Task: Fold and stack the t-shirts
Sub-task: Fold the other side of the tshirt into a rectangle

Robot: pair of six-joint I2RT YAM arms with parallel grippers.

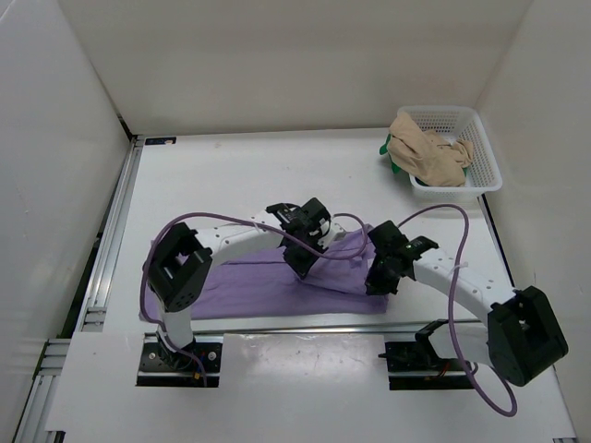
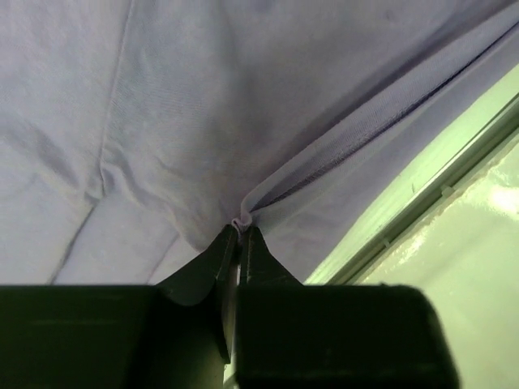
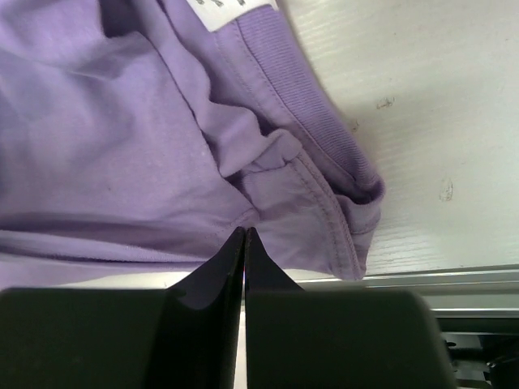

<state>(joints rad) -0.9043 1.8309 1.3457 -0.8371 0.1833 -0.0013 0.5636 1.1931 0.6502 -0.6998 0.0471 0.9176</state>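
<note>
The lavender t-shirt lies spread on the table near the front edge, between the two arms. My left gripper is shut on a pinched fold of it, and the cloth is drawn up to the tips. My right gripper is shut at the shirt's right end, with wrinkles of the lavender cloth meeting at its tips beside the ribbed collar. The tan t-shirt lies crumpled in the basket. A bit of the green t-shirt shows at the basket's left side.
The white mesh basket stands at the back right corner. White walls close the table on three sides. A metal rail runs along the left edge. Purple cables loop over both arms. The table's front edge lies just by the shirt's collar.
</note>
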